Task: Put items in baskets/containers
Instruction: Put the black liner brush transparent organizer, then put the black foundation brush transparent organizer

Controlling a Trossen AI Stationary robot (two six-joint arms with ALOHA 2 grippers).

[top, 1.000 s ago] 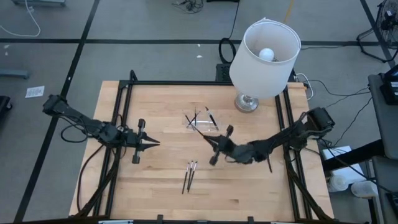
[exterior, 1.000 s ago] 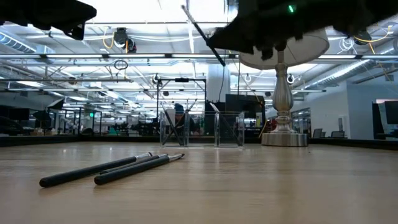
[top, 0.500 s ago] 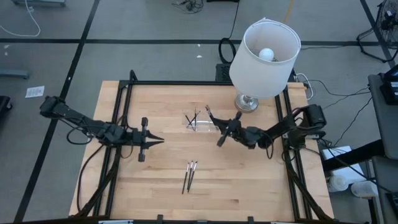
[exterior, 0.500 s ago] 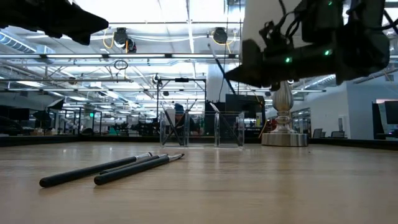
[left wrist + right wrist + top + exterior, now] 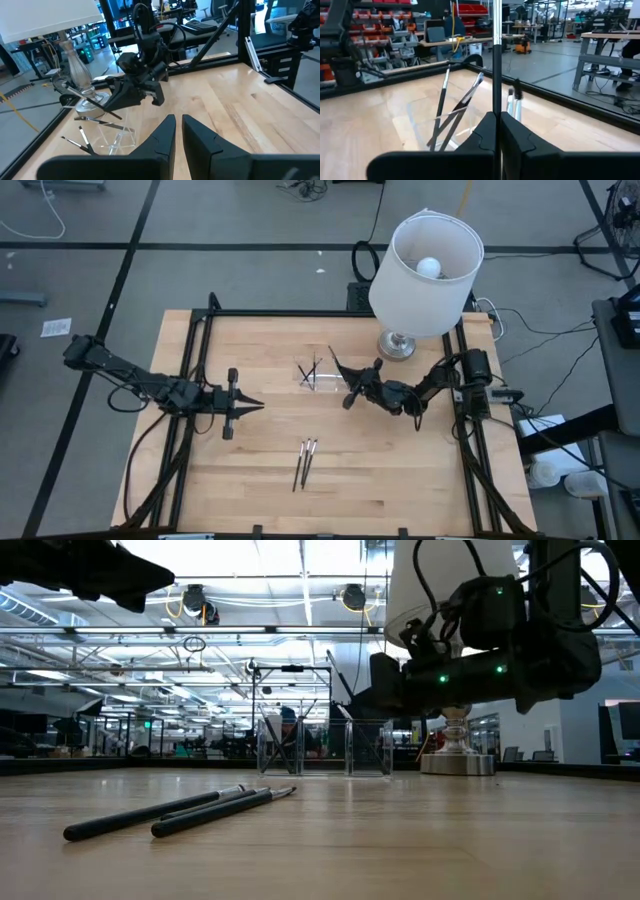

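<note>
My right gripper (image 5: 347, 378) hovers beside the transparent container (image 5: 316, 376), at its right end, and is shut on a thin dark stick (image 5: 336, 358). In the right wrist view that stick (image 5: 496, 55) runs straight up past the fingers, with the container (image 5: 437, 125) beyond it. Several sticks (image 5: 454, 107) lean crossed inside the container. Three more sticks (image 5: 305, 462) lie side by side on the wood nearer the near edge; the low view shows them too (image 5: 185, 811). My left gripper (image 5: 250, 405) waits slightly open above the table's left half, touching nothing. My right gripper pinches the stick between its two fingers (image 5: 485, 125), which lie across it. It grips toward one end (image 5: 111, 111), and the longer part (image 5: 80, 94) juts out toward the lamp side. The stick is lifted clear of the table and slants above the container's right end.
A lamp with a white shade (image 5: 427, 268) stands on its silvery base (image 5: 397, 345) at the far right, close behind my right arm. Black rails (image 5: 200, 340) frame the table. Bare wood (image 5: 400, 470) lies near the near edge.
My right gripper has carried the stick from the middle of the table toward the far edge, up to the container's right end, while its arm has drawn back to the right. My left gripper has edged a little to the right.
</note>
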